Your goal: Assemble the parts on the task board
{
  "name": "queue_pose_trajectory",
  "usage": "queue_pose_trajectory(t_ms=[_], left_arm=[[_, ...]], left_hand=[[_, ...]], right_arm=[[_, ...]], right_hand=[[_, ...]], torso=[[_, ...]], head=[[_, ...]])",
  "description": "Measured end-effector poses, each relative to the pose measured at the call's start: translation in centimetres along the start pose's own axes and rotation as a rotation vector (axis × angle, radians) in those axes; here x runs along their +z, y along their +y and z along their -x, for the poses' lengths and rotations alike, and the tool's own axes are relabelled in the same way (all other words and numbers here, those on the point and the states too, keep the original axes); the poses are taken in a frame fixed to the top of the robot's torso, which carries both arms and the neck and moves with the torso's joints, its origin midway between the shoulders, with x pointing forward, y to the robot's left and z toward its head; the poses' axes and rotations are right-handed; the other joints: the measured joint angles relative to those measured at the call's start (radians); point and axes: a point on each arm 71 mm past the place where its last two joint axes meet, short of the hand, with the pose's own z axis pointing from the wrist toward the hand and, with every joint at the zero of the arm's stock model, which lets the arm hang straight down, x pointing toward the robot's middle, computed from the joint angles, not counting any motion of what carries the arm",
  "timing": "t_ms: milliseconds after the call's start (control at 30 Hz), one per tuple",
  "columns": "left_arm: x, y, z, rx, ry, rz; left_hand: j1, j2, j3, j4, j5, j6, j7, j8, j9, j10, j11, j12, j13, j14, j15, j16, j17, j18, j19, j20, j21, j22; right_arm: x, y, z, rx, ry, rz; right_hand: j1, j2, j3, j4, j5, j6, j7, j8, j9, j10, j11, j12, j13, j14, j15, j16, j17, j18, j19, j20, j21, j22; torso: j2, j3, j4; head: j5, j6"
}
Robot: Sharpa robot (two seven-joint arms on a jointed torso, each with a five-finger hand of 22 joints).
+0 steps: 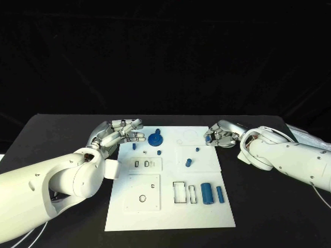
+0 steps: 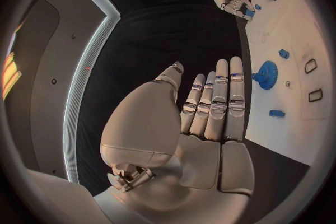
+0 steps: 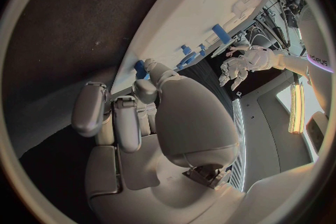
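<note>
Task board (image 1: 169, 206): white plate mid-table, blue parts scattered on it.
Gear (image 1: 155, 139): near far edge, beside left hand (image 1: 123, 132), fingers straight, empty.
Right hand (image 1: 222, 135): curled at far corner, pinching a small blue part (image 3: 140, 69), probably for seating.

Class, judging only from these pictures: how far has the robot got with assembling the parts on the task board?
Done: the blue gear and small blue pegs sit on the task board; whether seated is unclear.
In hand: the right hand seems to pinch a small blue part at the board's edge. The left hand holds nothing.
Left: the blue cylinder and slim blue pin lie loose beside open slots.
</note>
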Motion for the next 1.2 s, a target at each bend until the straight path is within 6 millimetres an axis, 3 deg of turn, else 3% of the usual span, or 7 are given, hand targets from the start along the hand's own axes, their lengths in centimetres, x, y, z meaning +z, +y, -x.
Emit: queue_pose_trajectory(t_ms=[133, 233, 600, 867, 1200], left_arm=[[0.0, 0.0, 0.0, 0.0, 0.0, 0.001], [0.0, 0.0, 0.0, 0.0, 0.0, 0.001], [0.0, 0.0, 0.0, 0.001, -0.001, 0.002], [0.2, 0.2, 0.0, 0.001, -0.003, 0.004], [0.6, 0.5, 0.2, 0.002, -0.009, 0.007]], left_hand=[[0.0, 0.0, 0.0, 0.0, 0.0, 0.0, 0.0, 0.0, 0.0, 0.0, 0.0, 0.0, 0.0, 0.0, 0.0, 0.0, 0.0, 0.0, 0.0, 0.0, 0.0, 0.0], [0.0, 0.0, 0.0, 0.0, 0.0, 0.0, 0.0, 0.0, 0.0, 0.0, 0.0, 0.0, 0.0, 0.0, 0.0, 0.0, 0.0, 0.0, 0.0, 0.0, 0.0, 0.0], [0.0, 0.0, 0.0, 0.0, 0.0, 0.0, 0.0, 0.0, 0.0, 0.0, 0.0, 0.0, 0.0, 0.0, 0.0, 0.0, 0.001, 0.0, 0.0, 0.0, 0.0, 0.0], [0.0, 0.0, -0.003, -0.003, 0.0, 0.0, 0.0, 0.0, 0.0, 0.0, 0.0, 0.0, 0.0, 0.0, 0.0, 0.0, 0.003, 0.0, 0.0, 0.0, 0.0, 0.0], [0.0, 0.0, -0.003, -0.003, 0.0, 0.0, 0.0, 0.0, 0.0, 0.0, 0.0, 0.0, 0.0, 0.0, 0.0, 0.0, 0.003, 0.0, 0.0, 0.0, 0.0, 0.0]], right_arm=[[0.0, 0.0, 0.1, 0.003, -0.006, -0.001], [0.0, 0.0, 0.2, 0.006, -0.017, -0.002], [-0.3, 1.1, 1.0, 0.016, -0.091, 0.016], [-0.2, 6.7, 0.2, 0.078, -0.083, 0.068], [0.9, 14.7, -4.0, 0.126, -0.003, 0.106]], right_hand=[[-0.003, 0.008, 0.014, -0.006, 0.0, 0.034, -0.009, 0.016, 0.002, 0.013, -0.009, 0.013, 0.011, 0.0, -0.007, 0.002, 0.0, 0.0, 0.004, -0.004, 0.003, 0.004], [0.004, 0.015, 0.034, -0.015, -0.023, 0.055, -0.02, 0.028, 0.008, 0.023, -0.019, 0.019, 0.02, 0.004, -0.018, 0.005, 0.0, 0.0, 0.009, -0.013, 0.009, 0.011], [0.015, 0.043, 0.07, -0.04, -0.056, 0.056, -0.02, 0.035, 0.007, 0.032, -0.028, 0.024, 0.022, 0.004, -0.025, 0.01, 0.0, 0.0, 0.009, -0.023, 0.01, 0.013], [-0.003, 0.061, 0.078, -0.034, -0.064, 0.056, -0.021, 0.035, 0.007, 0.0, -0.03, -0.041, -0.033, 0.004, -0.025, 0.01, 0.0, 0.0, 0.005, -0.027, 0.01, 0.0], [-0.024, 0.063, 0.08, -0.036, -0.07, 0.055, -0.021, 0.035, 0.007, -0.005, -0.028, -0.061, -0.052, 0.004, -0.025, 0.002, 0.001, 0.0, 0.005, -0.027, 0.006, -0.006]], torso=[[0.0, 0.0001, 0.0003], [-0.001, 0.0001, 0.0005], [-0.002, -0.0001, 0.0009], [-0.007, -0.0029, -0.0004], [-0.02, -0.0092, 0.0024]], head=[[-0.001, -0.001], [-0.002, -0.001], [-0.006, 0.0], [-0.007, -0.001], [0.007, -0.018]])
